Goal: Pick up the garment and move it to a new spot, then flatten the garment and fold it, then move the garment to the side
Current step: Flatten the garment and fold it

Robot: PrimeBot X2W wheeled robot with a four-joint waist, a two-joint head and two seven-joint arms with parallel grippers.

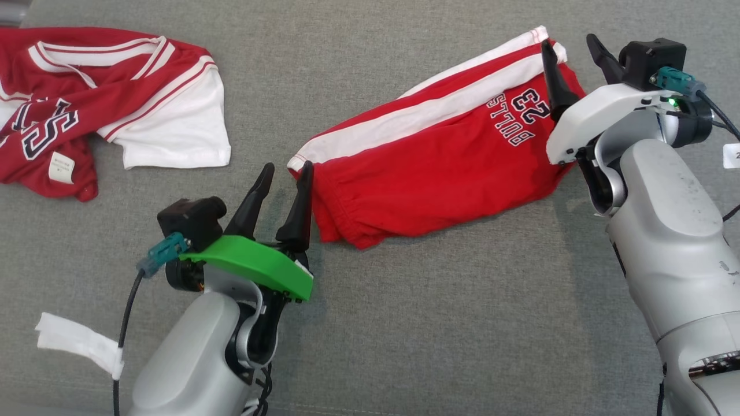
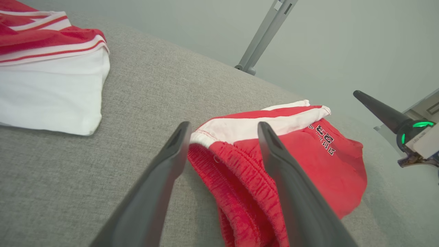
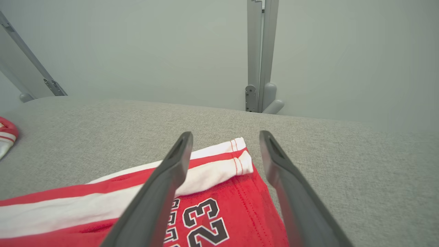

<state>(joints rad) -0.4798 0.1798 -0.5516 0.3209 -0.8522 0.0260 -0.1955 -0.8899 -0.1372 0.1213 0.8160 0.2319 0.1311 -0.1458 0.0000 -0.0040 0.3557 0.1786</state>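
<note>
The garment [image 1: 439,156] is a pair of red shorts with a white side stripe and "BULLS 23" print. It lies folded on the grey cloth surface [image 1: 433,318], right of centre. My left gripper [image 1: 287,166] is open at the waistband end, its right finger against the waistband corner. In the left wrist view the ribbed waistband of the shorts [image 2: 319,164] sits under the spread left gripper [image 2: 223,125]. My right gripper [image 1: 569,41] is open over the far hem corner. In the right wrist view the right gripper [image 3: 226,134] straddles the hem of the shorts [image 3: 240,199], holding nothing.
A second red and white jersey [image 1: 115,98] lies crumpled at the far left, also in the left wrist view as the jersey [image 2: 51,85]. A white strip [image 1: 78,341] lies near the left forearm. A grey metal post [image 3: 260,68] stands past the far edge.
</note>
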